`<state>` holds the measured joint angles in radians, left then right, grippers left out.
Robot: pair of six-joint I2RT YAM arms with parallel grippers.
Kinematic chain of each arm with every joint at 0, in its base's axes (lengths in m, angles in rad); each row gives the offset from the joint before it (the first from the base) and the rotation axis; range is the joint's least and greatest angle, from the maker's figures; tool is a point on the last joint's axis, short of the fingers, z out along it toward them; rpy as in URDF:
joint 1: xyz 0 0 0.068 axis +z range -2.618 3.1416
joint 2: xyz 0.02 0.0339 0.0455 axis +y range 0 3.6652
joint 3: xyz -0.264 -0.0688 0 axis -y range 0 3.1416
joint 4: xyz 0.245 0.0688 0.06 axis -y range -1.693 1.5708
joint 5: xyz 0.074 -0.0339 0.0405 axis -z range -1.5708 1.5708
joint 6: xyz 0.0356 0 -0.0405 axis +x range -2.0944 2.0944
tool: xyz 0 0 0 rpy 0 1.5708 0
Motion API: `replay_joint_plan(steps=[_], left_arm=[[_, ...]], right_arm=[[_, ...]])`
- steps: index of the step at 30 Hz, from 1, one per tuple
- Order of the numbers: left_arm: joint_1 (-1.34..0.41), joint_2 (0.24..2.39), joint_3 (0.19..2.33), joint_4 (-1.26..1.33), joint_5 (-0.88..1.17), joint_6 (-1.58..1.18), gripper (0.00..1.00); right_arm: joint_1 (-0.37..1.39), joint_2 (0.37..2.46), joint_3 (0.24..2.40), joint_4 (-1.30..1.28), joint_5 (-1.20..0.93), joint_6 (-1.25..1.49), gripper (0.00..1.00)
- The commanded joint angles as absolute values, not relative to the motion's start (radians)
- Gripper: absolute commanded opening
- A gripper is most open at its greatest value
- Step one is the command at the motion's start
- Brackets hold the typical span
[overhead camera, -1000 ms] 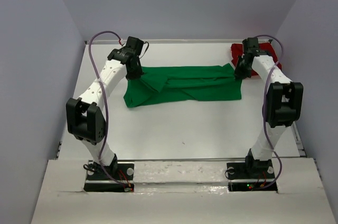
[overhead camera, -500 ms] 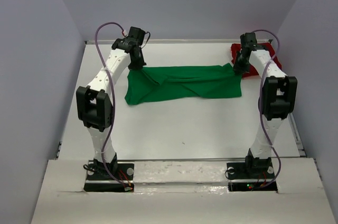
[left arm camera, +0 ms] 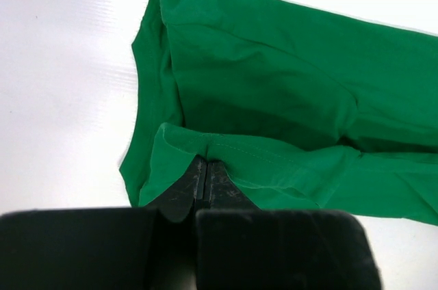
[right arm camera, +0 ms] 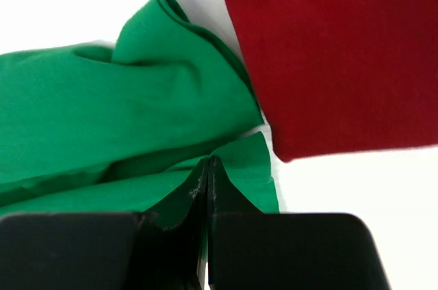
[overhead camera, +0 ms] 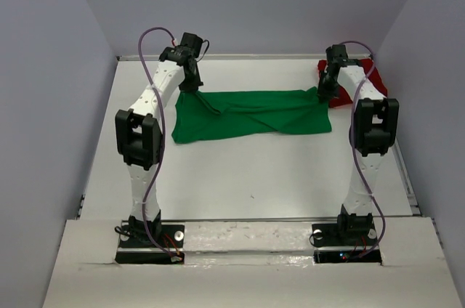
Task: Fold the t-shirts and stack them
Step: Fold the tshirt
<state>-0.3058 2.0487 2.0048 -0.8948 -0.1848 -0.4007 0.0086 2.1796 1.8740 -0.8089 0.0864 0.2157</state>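
Note:
The bright green t-shirt (overhead camera: 254, 112) lies stretched out across the far half of the table, partly folded lengthwise. My left gripper (overhead camera: 192, 88) is shut on its far left edge; the left wrist view shows the hem pinched at the fingertips (left arm camera: 205, 161) with the green t-shirt (left arm camera: 274, 85) spread beyond. My right gripper (overhead camera: 325, 95) is shut on the shirt's far right edge (right arm camera: 209, 160). The dark red t-shirt (overhead camera: 338, 83) lies folded at the far right corner, right beside the green one; it also shows in the right wrist view (right arm camera: 335, 50).
A white table (overhead camera: 254, 177) with a raised rim at the back and sides. Grey walls enclose it on three sides. Both arm bases sit at the near edge.
Both grippers have drawn the held upper layer of the green shirt back toward its far edge, pulling it taut and flatter. The left arm has swung more upright. The red shirt has not moved.

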Motion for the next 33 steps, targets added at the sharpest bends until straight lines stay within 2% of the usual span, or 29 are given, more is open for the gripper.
replay_joint_plan(steps=[1,4,7,8,9,10,11,14,18,24,27,28,29,31,33], left_arm=[[-0.276,2.075,2.051,-0.922,-0.175,-0.382,0.00],[-0.264,2.114,2.059,-0.916,-0.134,-0.390,0.00],[-0.256,2.134,2.069,-0.911,-0.109,-0.394,0.09],[-0.252,2.143,2.072,-0.901,-0.101,-0.397,0.15],[-0.249,2.148,2.077,-0.900,-0.103,-0.403,0.27],[-0.247,2.157,2.083,-0.897,-0.104,-0.406,0.44],[-0.247,2.161,2.088,-0.891,-0.104,-0.405,0.50],[-0.247,2.183,2.117,-0.887,-0.126,-0.397,0.61],[-0.252,2.165,2.117,-0.836,-0.140,-0.330,0.70],[-0.255,2.004,1.976,-0.747,-0.134,-0.357,0.71],[-0.268,1.936,1.879,-0.723,-0.025,-0.373,0.70],[-0.285,1.916,1.835,-0.723,0.033,-0.376,0.70],[-0.297,1.907,1.815,-0.729,0.044,-0.379,0.69],[-0.328,1.884,1.773,-0.732,0.040,-0.380,0.64],[-0.370,1.836,1.697,-0.703,0.023,-0.396,0.47]], right_arm=[[0.017,2.203,1.968,-0.824,0.055,0.190,0.00],[0.026,2.224,1.991,-0.830,0.038,0.180,0.00],[0.026,2.230,2.002,-0.827,0.028,0.164,0.14],[0.026,2.232,2.003,-0.825,0.028,0.163,0.20],[0.026,2.235,2.006,-0.821,0.015,0.153,0.24],[0.026,2.238,2.011,-0.818,0.011,0.152,0.27],[0.026,2.240,2.016,-0.818,0.009,0.153,0.28],[0.026,2.244,2.034,-0.810,-0.029,0.141,0.33],[0.037,2.230,2.049,-0.795,-0.041,0.129,0.37],[0.127,2.137,1.976,-0.779,-0.026,0.118,0.34],[0.192,2.100,1.931,-0.779,0.042,0.120,0.16],[0.204,2.095,1.924,-0.787,0.049,0.120,0.06],[0.218,2.092,1.921,-0.791,0.046,0.121,0.03],[0.218,2.074,1.896,-0.792,0.064,0.133,0.00],[0.218,2.060,1.881,-0.792,0.071,0.137,0.00]])
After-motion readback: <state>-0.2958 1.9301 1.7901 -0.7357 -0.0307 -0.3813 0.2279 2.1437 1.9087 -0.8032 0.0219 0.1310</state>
